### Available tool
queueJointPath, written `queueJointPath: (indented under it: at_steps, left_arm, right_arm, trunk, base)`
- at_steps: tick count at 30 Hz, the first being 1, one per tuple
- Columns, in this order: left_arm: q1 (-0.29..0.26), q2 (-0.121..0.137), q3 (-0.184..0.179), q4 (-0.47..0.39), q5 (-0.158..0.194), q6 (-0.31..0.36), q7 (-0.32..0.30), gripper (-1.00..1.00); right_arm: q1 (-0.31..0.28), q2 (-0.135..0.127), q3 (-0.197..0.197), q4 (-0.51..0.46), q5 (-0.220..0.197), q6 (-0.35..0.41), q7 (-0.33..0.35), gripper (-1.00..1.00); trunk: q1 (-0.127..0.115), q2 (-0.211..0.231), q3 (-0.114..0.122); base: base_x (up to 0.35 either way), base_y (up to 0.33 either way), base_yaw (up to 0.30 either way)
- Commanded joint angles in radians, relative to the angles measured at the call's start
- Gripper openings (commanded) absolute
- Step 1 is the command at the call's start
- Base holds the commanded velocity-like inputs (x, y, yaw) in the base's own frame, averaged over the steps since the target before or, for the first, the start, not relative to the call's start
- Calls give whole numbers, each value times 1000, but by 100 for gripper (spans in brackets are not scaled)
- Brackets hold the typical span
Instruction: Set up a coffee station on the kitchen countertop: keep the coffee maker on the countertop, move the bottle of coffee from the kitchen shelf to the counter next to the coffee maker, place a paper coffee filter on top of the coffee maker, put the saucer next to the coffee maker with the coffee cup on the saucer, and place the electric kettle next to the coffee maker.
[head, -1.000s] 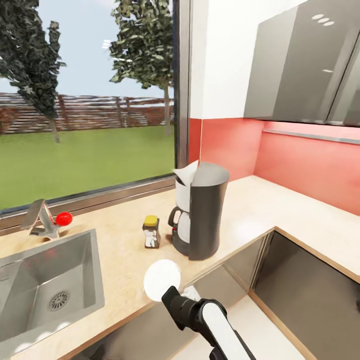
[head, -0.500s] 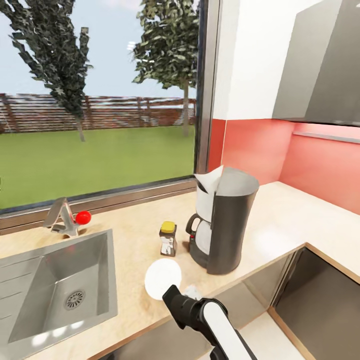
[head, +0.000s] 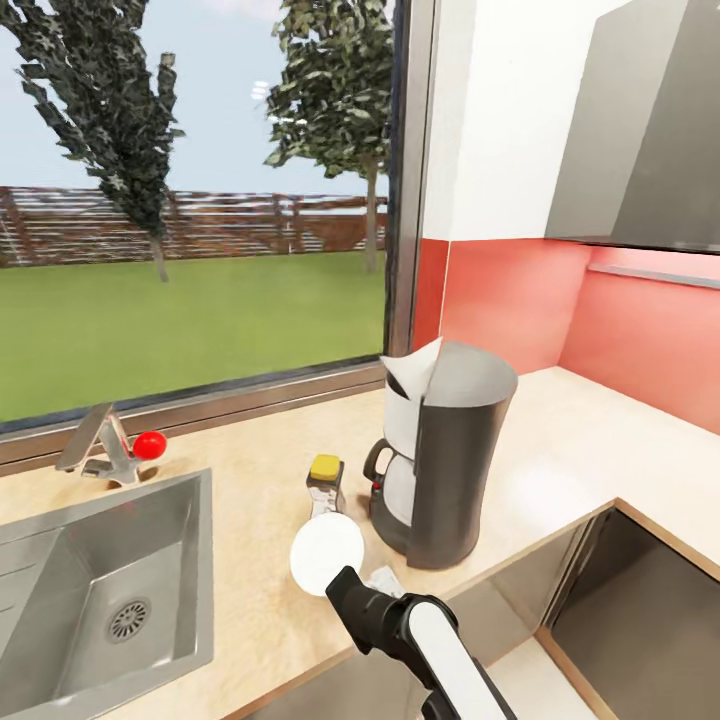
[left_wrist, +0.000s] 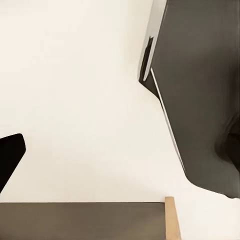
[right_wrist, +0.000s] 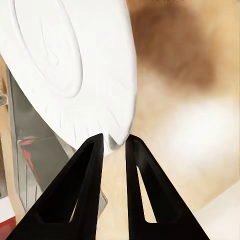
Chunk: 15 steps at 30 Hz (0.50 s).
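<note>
The right arm reaches up over the counter (head: 250, 500). Its pincer (right_wrist: 114, 145) pinches the rim of the flat round white saucer (head: 326, 555), which stands tilted on edge above the fingers.

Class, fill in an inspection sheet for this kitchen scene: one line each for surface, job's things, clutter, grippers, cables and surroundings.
Surface: light wood-grain kitchen countertop, with a steel sink set into it.
Job's things: coffee maker upright on the counter, paper coffee filter on top; bottle of coffee standing beside it; saucer held tilted on edge above the counter.
Clutter: a small white object beside the arm, too hidden to name.
Grippers: right gripper pinches the saucer's rim; left one, cannot tell.
Cables: nothing seen.
Surroundings: window onto lawn and trees, red backsplash, grey wall cabinets, tap with red knob.
</note>
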Motion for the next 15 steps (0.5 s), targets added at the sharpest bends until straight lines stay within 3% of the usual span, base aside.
queueJointPath:
  at_steps: [1,7,15]
  left_arm:
    - [-1,-1,-7,1,9,2,1,100]
    - [-1,-3,-7,1,9,2,1,100]
    - [-1,-7,-7,1,9,2,3,100]
  right_arm:
    - [-1,0,0,0,-5,2,-4,-100]
    - [-1,-1,1,3,-5,1,-4,-100]
    - [-1,-1,1,3,-5,1,-4,-100]
  trunk:
    - [1,-2,-2]
    - [1,-2,-2]
    - [1,-2,-2]
  base:
    - [11,-6,0]
    - [1,-14,0]
    - [0,-212,0]
